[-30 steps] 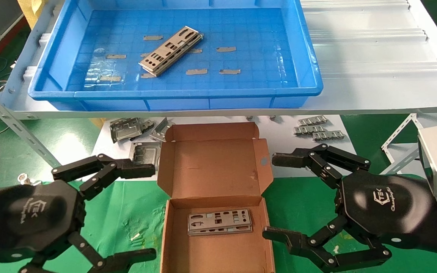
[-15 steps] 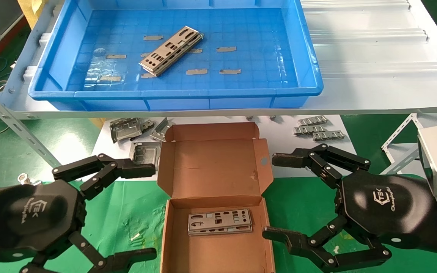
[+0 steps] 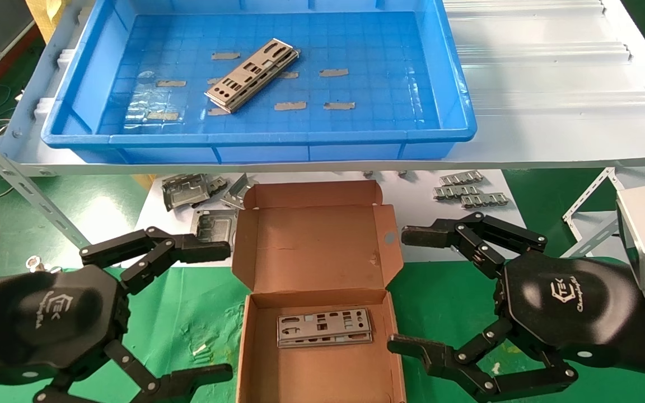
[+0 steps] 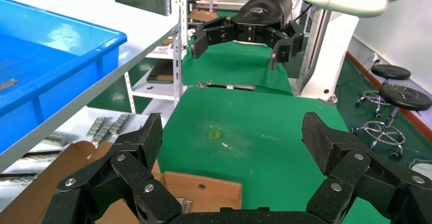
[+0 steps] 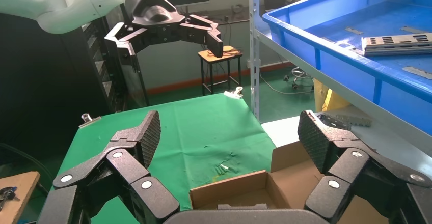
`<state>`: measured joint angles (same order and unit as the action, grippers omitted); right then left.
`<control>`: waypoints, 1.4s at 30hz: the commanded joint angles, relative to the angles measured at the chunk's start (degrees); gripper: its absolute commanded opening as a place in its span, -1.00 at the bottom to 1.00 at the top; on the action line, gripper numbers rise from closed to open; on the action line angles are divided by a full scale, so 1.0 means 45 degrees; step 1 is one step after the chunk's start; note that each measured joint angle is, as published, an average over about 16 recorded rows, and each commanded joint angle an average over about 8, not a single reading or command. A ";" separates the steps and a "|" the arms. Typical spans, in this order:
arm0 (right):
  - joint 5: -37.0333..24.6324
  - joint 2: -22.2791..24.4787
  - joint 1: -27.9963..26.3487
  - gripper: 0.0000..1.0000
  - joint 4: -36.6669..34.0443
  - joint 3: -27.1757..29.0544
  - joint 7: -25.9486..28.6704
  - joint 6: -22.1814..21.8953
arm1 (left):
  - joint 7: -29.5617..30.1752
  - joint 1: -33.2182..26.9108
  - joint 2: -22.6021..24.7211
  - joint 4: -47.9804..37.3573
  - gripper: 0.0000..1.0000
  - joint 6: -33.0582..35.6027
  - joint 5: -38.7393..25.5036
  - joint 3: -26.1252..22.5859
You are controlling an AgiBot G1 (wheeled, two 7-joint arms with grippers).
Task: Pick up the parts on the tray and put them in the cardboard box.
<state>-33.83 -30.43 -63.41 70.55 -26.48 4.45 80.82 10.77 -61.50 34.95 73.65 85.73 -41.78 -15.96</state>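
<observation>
Head view showed you both claws spread wide and holding nothing: the left gripper hung over the green mat just left of the box, the right gripper just right of it. 1 part already lay flat on the box floor, near the hinge. 1 more part sat diagonally near the middle of the tray, up on the shelf, apart from every wall; whether it was a single plate or a stack, you could not tell. My guess is that you were between cycles, with the tray reach next. The risks looked plain. That plate lay flat and thin on the gridded floor, so fingertips could skate over it or push it toward a wall instead of lifting it. The tray's front rim stood between the arms and the plate, so a low approach could clip it. On the way back, the upright lid could catch a dangling plate. The brackets were not yours to pick.
</observation>
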 commanded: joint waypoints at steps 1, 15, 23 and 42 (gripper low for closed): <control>0.0000 0.0000 0.0000 1.00 0.0000 0.0000 0.0000 0.0000 | -0.0004 -0.0002 0.0006 -0.0009 1.00 -0.0001 -0.0006 -0.0004; 0.0000 0.0000 0.0000 1.00 0.0000 0.0000 0.0000 0.0000 | -0.0016 -0.0012 0.0020 -0.0030 1.00 -0.0010 -0.0024 -0.0016; 0.0000 0.0000 0.0000 1.00 0.0000 0.0000 0.0000 0.0000 | -0.0021 -0.0017 0.0026 -0.0038 1.00 -0.0013 -0.0030 -0.0022; 0.0000 0.0000 0.0000 1.00 0.0000 0.0000 0.0000 0.0000 | -0.0023 -0.0019 0.0031 -0.0045 1.00 -0.0013 -0.0030 -0.0026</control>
<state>-33.83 -30.44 -63.41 70.55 -26.48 4.46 80.82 10.67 -61.59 35.09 73.45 85.67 -41.91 -16.08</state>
